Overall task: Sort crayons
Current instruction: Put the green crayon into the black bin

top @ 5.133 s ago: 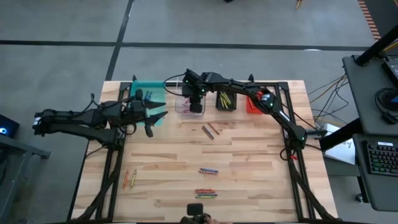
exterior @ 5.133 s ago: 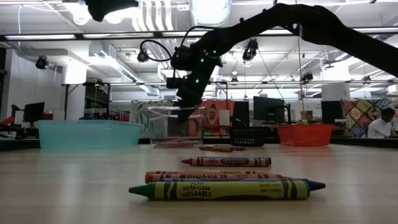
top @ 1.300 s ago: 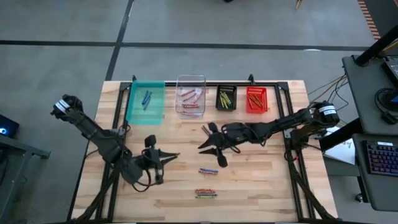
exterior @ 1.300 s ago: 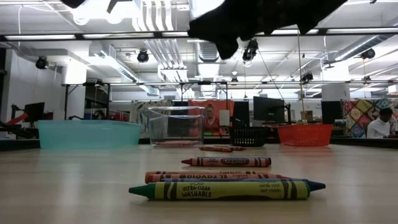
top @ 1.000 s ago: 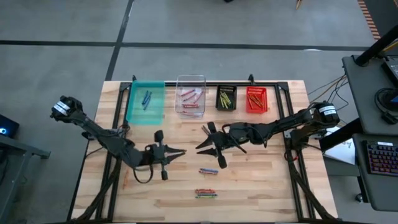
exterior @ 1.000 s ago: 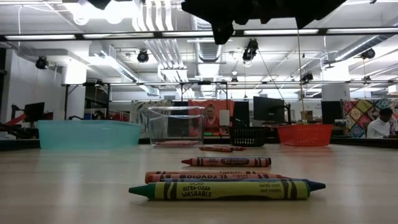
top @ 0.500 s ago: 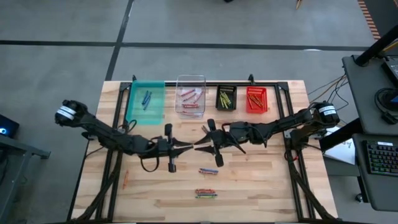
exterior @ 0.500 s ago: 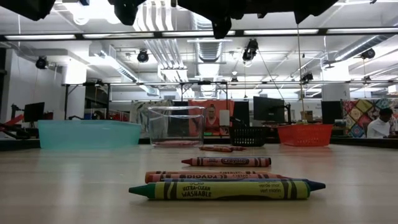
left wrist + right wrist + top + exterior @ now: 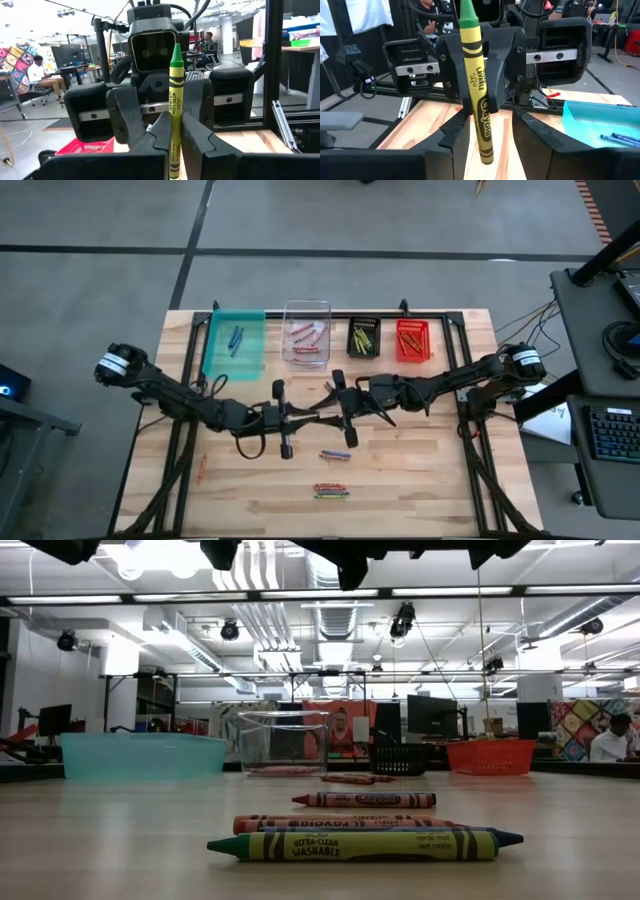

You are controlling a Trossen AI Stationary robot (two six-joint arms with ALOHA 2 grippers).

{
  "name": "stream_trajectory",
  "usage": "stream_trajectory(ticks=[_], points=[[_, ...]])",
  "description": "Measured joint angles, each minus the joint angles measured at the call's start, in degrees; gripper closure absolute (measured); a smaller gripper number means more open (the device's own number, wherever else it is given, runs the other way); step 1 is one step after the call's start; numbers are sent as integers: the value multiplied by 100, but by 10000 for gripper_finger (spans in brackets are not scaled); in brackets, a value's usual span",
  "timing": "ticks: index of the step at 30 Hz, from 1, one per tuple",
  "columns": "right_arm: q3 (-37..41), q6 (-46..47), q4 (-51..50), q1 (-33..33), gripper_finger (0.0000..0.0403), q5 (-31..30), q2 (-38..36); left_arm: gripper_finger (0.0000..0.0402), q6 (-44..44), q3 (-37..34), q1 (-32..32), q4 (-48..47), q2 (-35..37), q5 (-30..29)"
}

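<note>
The room is a big open workshop: ceiling lights and ductwork are seen overhead, monitors along the back, and a person (image 9: 611,740) is seated far off. A pale wooden desk (image 9: 430,470) is set on grey floor. Four bins are lined up along its far edge: teal bin (image 9: 235,355), clear bin (image 9: 306,315), black bin (image 9: 363,353), red bin (image 9: 411,356). Both arms are met nose to nose over the middle. The left end effector (image 9: 173,126) is clenched on a yellow-green crayon (image 9: 174,100), held upright. The right end effector (image 9: 489,117) is spread loose around it, not touching. Loose crayons (image 9: 331,491) are left lying near the front edge.
</note>
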State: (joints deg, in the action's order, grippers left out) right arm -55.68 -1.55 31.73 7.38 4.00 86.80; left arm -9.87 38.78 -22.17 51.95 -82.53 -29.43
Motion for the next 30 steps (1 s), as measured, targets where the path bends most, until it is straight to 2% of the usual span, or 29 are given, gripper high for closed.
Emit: stream_trajectory(ticks=[4,10,17,21,25,30], points=[[-2,-58,-13,0,299,-11,0,395,0,57,7,-9,0,-2],[-9,-211,-10,4,380,4,0,358,2,73,7,-55,16,-11],[-20,107,-366,-124,387,-42,-107,295,26,73,7,-581,352,-17],[-20,308,-1143,-438,388,-463,-396,270,32,73,-8,-1449,864,-245],[-22,347,-2166,-1049,388,-756,-730,260,302,73,-12,-2297,1392,-599],[-22,515,-3227,-2188,389,-871,-850,258,461,62,-15,-2764,1809,-614]])
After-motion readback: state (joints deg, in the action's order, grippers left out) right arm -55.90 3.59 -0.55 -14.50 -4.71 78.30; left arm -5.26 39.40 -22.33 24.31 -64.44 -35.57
